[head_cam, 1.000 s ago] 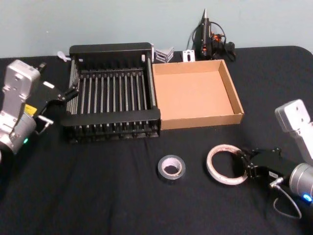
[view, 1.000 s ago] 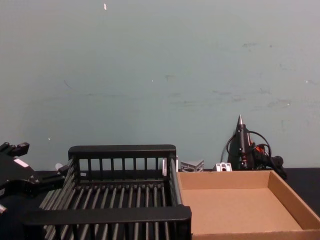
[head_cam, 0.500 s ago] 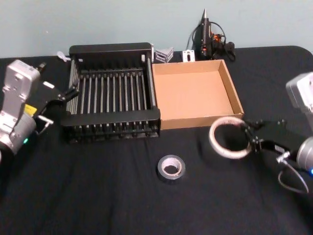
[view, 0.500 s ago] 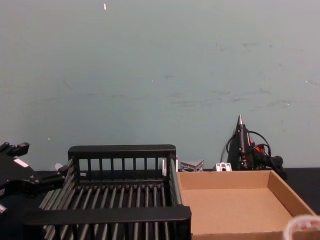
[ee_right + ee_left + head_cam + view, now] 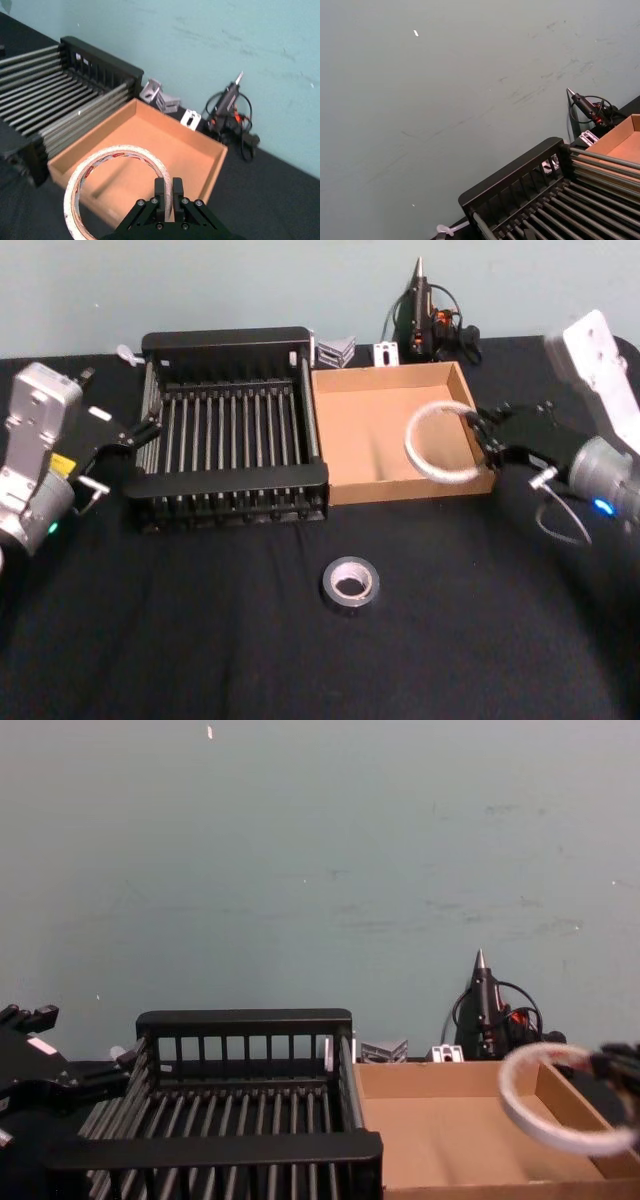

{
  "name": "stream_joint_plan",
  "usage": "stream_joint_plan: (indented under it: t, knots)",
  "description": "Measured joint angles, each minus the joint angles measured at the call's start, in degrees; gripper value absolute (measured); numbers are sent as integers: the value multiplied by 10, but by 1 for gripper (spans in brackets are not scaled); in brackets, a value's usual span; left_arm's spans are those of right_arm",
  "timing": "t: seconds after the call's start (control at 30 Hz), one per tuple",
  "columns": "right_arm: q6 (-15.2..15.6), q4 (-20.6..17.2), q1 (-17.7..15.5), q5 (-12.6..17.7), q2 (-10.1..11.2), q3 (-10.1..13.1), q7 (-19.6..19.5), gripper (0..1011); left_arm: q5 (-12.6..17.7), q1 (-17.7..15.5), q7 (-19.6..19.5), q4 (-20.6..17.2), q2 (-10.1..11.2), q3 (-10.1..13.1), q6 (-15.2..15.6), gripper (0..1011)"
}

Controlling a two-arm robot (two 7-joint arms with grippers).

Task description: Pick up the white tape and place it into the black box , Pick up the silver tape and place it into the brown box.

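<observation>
White tape [image 5: 440,444] is off the bench [image 5: 200,640], held in the air over the right front part of the brown box [image 5: 395,430]. Its ring stands tilted, with the hole facing roughly sideways across the box.

Left to right across the scene:

Left tool [image 5: 125,440] sits at the far left, just beside the left wall of the black box [image 5: 228,483]. It holds nothing and its fingers are parted. From the chest view the same tool [image 5: 85,1075] shows low, at the crate's left end.

Black box stands on the bench left of centre, slatted floor bare. Its right wall touches the left wall of the brown box. The left wrist view shows the crate's far rim [image 5: 512,172] and, beyond it, a corner of the cardboard tray [image 5: 620,140].

Silver tape [image 5: 350,583] lies flat on the bench in front of the two boxes, near the line where they meet, well apart from both tools.

Brown box floor is plain.

Right tool [image 5: 488,440] comes in from the right over the tray's right wall, clamped on the near edge of the white tape. The right wrist view shows the fingers [image 5: 162,192] pinching the ring's rim [image 5: 117,155], one inside the hole and one outside. Red print shows on the inner core.

A glue gun [image 5: 425,315] with its cable stands behind the brown box, at the bench's back edge.
</observation>
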Motion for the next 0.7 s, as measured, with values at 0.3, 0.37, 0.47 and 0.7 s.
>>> stream_joint_plan:
  t: [0.3, 0.37, 0.47, 0.7]
  knots:
    - [-18, 89, 105, -40, -49, -50, 15, 96, 0, 0, 0, 0, 0, 0, 0, 1001]
    - [-28, 119, 135, -52, -67, -68, 23, 97, 0, 0, 0, 0, 0, 0, 0, 1001]
    - [-34, 141, 156, -59, -82, -81, 28, 96, 0, 0, 0, 0, 0, 0, 0, 1001]
    - [-60, 205, 212, -76, -133, -114, 37, 96, 0, 0, 0, 0, 0, 0, 0, 1001]
